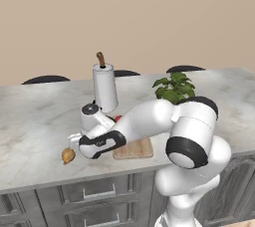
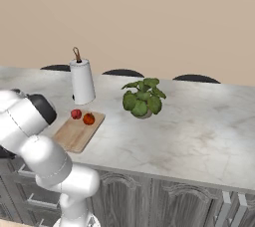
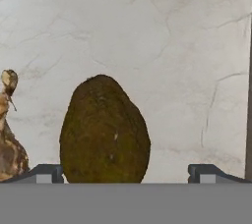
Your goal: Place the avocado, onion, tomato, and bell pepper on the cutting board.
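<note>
Two spread fingertips flank the avocado; the onion crowds its side near the counter edge.

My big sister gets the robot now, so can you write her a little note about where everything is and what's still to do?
Gripper: fingers open, holding nothing, low over the counter left of the cutting board.
Avocado: on the counter, between the open fingers in the hand view, closer to one of them, not gripped yet.
Onion: on the counter right beside the avocado, near the front edge.
Done: two small red-orange vegetables, probably the tomato and bell pepper, sit on the cutting board.
Left: close on the avocado, carry it to the board, then fetch the onion.
</note>
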Available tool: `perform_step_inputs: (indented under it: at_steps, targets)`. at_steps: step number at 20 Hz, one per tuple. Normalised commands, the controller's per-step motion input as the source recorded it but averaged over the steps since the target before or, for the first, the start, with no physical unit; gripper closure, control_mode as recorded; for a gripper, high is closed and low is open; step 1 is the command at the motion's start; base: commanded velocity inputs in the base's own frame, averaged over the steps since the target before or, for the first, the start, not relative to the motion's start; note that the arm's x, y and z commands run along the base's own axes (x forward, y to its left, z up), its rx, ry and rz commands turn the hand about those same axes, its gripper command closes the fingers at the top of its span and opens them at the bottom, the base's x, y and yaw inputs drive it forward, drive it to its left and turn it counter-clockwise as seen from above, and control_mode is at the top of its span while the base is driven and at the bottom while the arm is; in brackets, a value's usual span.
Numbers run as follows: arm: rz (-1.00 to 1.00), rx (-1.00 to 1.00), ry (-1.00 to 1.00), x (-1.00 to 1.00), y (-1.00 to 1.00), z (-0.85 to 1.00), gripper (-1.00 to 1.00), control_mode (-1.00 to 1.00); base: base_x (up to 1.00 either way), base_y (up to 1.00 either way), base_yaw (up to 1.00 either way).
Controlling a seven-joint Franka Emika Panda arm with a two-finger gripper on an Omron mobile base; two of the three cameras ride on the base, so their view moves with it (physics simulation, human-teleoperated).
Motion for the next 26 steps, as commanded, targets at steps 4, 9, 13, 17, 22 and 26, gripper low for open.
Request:
perform_step_inputs:
  at_steps: [4, 9, 13, 17, 22, 26]
  targets:
    - [0.00, -0.01, 0.00, 0.16, 0.07, -0.21, -1.00, -1.00, 0.00, 0.00, 0.00]
    - [0.00, 0.00, 0.00, 0.24, 0.09, -0.16, -1.00, -1.00, 0.00, 0.00, 0.00]
    - [-0.01, -0.01, 0.01, 0.13, 0.05, -0.22, -1.00, -1.00, 0.00, 0.00, 0.00]
    - [-0.02, -0.03, 0.06, 0.00, 0.01, -0.23, 1.00, -1.00, 0.00, 0.00, 0.00]
    - [-0.01, 0.00, 0.01, 0.00, 0.01, -0.03, 1.00, -1.00, 0.00, 0.00, 0.00]
    - [-0.01, 0.01, 0.00, 0.00, -0.11, 0.25, 1.00, -1.00, 0.00, 0.00, 0.00]
